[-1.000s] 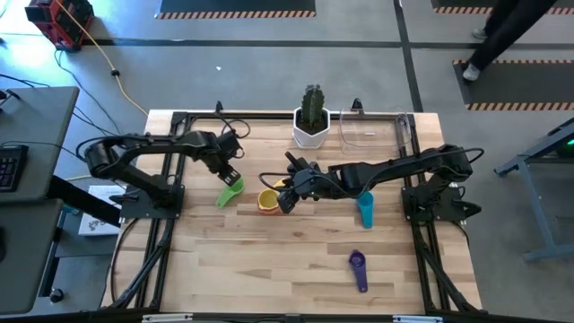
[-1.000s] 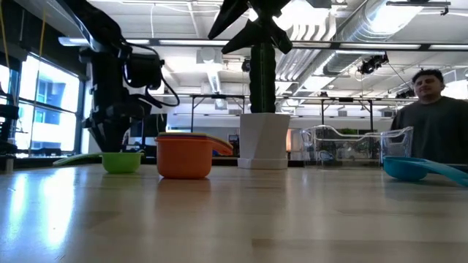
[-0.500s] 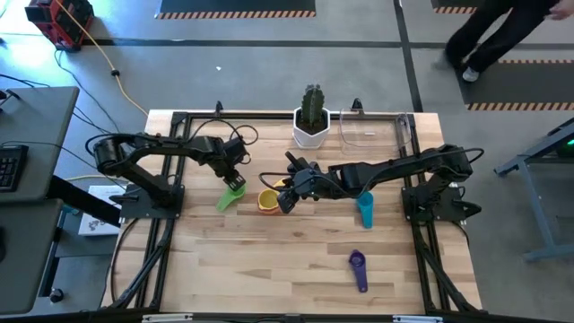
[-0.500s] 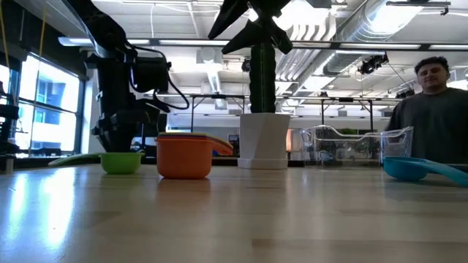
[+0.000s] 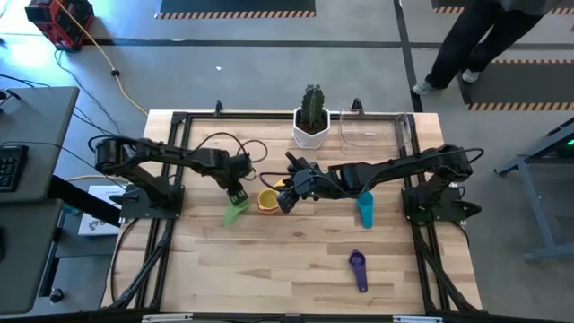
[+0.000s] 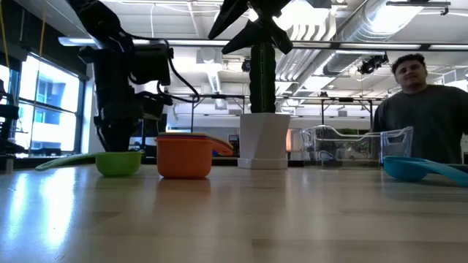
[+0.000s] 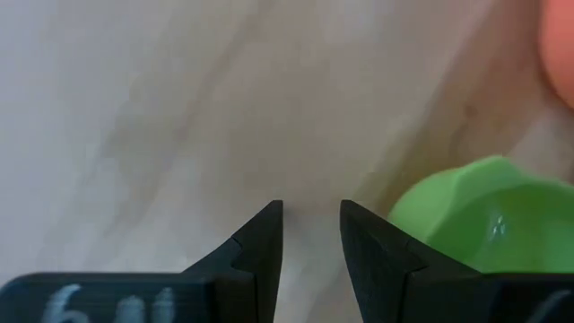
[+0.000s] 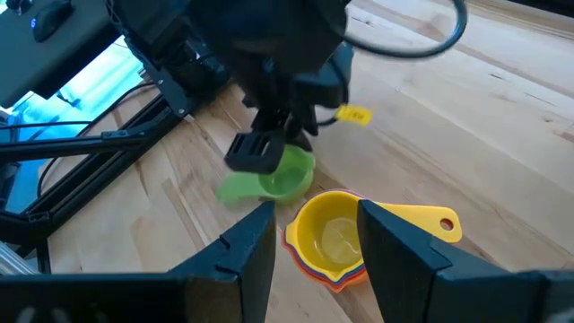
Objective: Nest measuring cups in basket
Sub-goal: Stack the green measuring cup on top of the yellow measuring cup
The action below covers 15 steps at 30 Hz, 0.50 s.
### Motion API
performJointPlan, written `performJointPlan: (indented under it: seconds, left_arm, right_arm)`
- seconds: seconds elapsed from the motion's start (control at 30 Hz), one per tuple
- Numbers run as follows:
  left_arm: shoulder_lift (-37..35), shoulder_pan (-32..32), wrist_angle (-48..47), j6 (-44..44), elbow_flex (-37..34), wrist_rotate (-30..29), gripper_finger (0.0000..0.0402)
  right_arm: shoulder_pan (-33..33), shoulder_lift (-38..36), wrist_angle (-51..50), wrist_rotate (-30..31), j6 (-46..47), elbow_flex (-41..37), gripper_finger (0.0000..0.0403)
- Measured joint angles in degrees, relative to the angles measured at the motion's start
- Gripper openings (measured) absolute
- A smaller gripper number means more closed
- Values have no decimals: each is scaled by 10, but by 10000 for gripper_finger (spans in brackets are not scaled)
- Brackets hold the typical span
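a: where are we?
b: near to far: purple cup (image 5: 359, 269) alone near the right, teal cup (image 5: 365, 211) by my right arm. mid-table, my left gripper (image 5: 239, 191) stands over the green cup (image 5: 234, 211), fingers slightly apart, holding nothing.
a: and the right?
b: right gripper (image 5: 285, 199) spread over the yellow-on-orange stack (image 5: 267, 200). next i'd guess green joins it; the basket (image 5: 375, 130) waits at the far edge.
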Motion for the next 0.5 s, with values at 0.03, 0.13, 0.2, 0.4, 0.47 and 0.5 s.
performJointPlan:
  seconds: [0.03,0.13,0.2,0.4,0.47,0.5]
  left_arm:
    - [0,-9,0,-1,0,0,104]
    - [0,-36,0,-19,0,0,104]
    - [0,-54,0,-31,0,0,104]
    - [0,-105,0,-64,0,0,104]
    - [0,-120,-1,-73,0,0,104]
    - [0,-128,-1,-75,0,0,104]
  right_arm:
    - [0,0,0,0,0,0,149]
    - [0,0,0,0,7,0,149]
    - [0,0,0,0,9,0,149]
    - [0,0,0,0,11,0,149]
    - [0,0,0,0,11,0,149]
    - [0,0,0,0,11,0,149]
